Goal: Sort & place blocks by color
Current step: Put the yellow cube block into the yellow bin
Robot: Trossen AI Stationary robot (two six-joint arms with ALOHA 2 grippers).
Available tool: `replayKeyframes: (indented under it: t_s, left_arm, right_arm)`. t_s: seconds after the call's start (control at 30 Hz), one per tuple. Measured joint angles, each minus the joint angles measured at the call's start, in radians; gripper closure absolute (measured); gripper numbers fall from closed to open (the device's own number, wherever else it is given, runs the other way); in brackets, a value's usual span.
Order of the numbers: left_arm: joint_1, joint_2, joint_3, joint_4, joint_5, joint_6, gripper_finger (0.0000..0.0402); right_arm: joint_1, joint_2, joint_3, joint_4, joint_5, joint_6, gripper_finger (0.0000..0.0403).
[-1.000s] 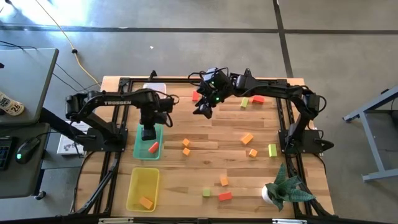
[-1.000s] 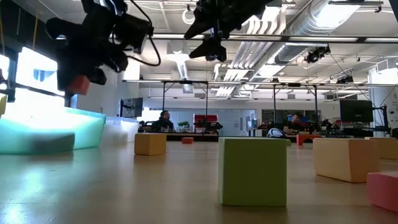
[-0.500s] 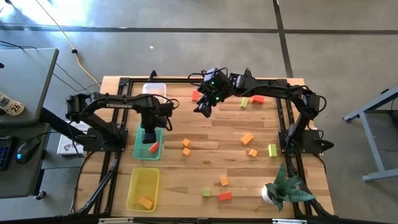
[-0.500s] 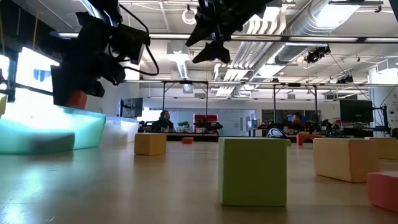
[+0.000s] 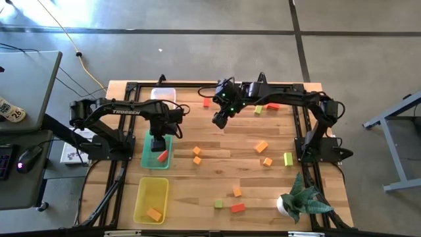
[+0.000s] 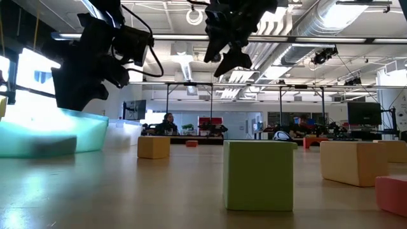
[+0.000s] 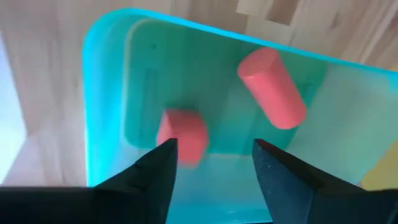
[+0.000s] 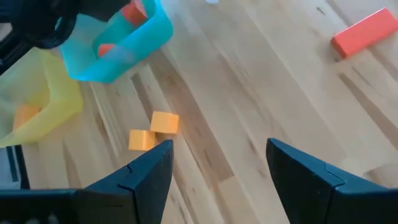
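A: Start at the left. What lies in the yellow tray (image 5: 150, 198)?

B: One orange block (image 5: 154, 214) at its near end. Next comes the green tray (image 5: 156, 153), with the left gripper (image 5: 157, 140) directly over it, jaws apart and empty. Its wrist view shows two red blocks inside: a short bar (image 7: 272, 88), and a cube (image 7: 181, 135) partly hidden behind one finger (image 7: 149, 177). From above, the gripper hides all but the bar.

A: And the clear tray (image 5: 164, 94)?

B: The left arm crosses its near edge, but most of it is in view and it looks empty.

A: The middle?

B: The right gripper (image 5: 220, 118) hangs above bare surface (image 5: 217, 164), jaws wide and holding nothing. Two orange cubes (image 8: 154, 130) sit close together below it.

A: Further right?

B: Loose blocks spread over the wood: a red one (image 5: 206, 102) near the far edge, a yellow-green cube (image 5: 259, 108) beside a red bar (image 5: 272, 105), orange ones mid-surface, a yellow-green one (image 5: 288, 158) at the right edge. In the low view a red block (image 6: 391, 194) is cut off at the frame's edge.
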State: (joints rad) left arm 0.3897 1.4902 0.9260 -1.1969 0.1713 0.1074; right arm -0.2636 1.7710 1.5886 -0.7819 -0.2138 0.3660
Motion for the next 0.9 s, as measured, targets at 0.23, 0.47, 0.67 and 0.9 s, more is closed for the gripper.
replayKeyframes:
  t_s: [0.23, 0.47, 0.67, 0.9]
  left_arm:
    - [0.000, 0.000, 0.009, 0.008, -0.048, 0.044, 0.0180]
    - [0.000, 0.000, 0.108, 0.005, -0.041, 0.108, 0.0183]
    - [0.000, 0.000, 0.202, 0.069, -0.026, 0.234, 0.0183]
    - [0.000, 0.000, 0.208, 0.270, -0.014, 0.376, 0.0183]
  right_arm:
    - [0.019, 0.000, 0.000, 0.000, 0.005, 0.000, 0.0160]
    - [0.018, 0.000, 0.000, 0.000, 0.004, 0.053, 0.0160]
    - [0.018, 0.000, 0.000, 0.000, -0.004, 0.082, 0.0160]
    - [0.018, 0.000, 0.000, 0.000, 0.033, 0.133, 0.0160]
